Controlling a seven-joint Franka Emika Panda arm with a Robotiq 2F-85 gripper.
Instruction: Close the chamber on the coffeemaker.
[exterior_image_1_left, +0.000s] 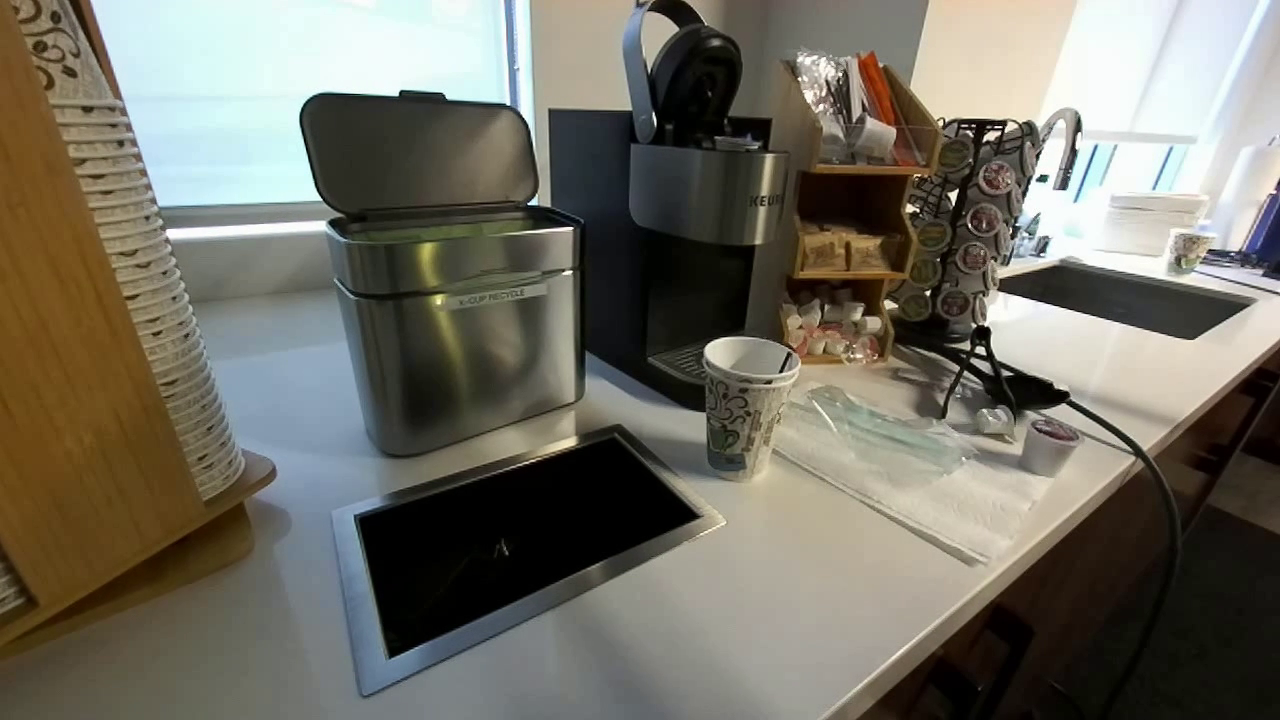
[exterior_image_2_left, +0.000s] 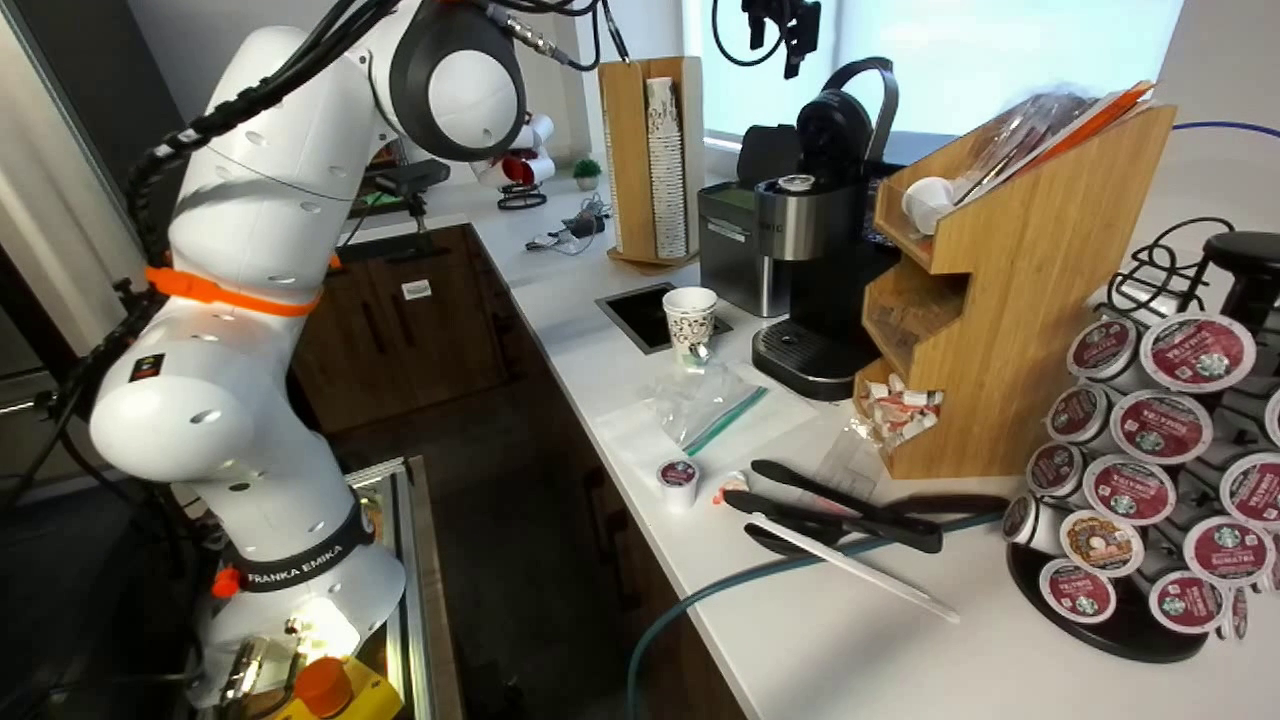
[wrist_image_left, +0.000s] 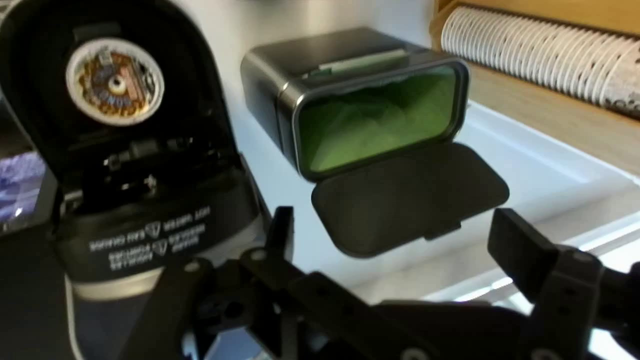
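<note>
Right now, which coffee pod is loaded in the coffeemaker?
The brown-patterned pod, alone in the open chamber of the coffeemaker; a maroon-topped pod stands on the counter, and other visible pods sit on the rack.

A plastic bag (exterior_image_1_left: 885, 430) lies on a paper towel (exterior_image_1_left: 960, 512).

In an exterior view I list one coffeemaker (exterior_image_1_left: 690, 195), silver and black, chamber lid (exterior_image_1_left: 697, 80) raised; beside it, one steel bin (exterior_image_1_left: 470, 350), marked K-CUP RECYCLE, flap (exterior_image_1_left: 420, 150) open. Before these I enter two nested paper cups (exterior_image_1_left: 738, 430), upright. Also on my list: one wooden organiser (exterior_image_1_left: 850, 205), stocked; one pod rack (exterior_image_1_left: 925, 332), laden; one loose pod (exterior_image_1_left: 1050, 448), face up.
</note>
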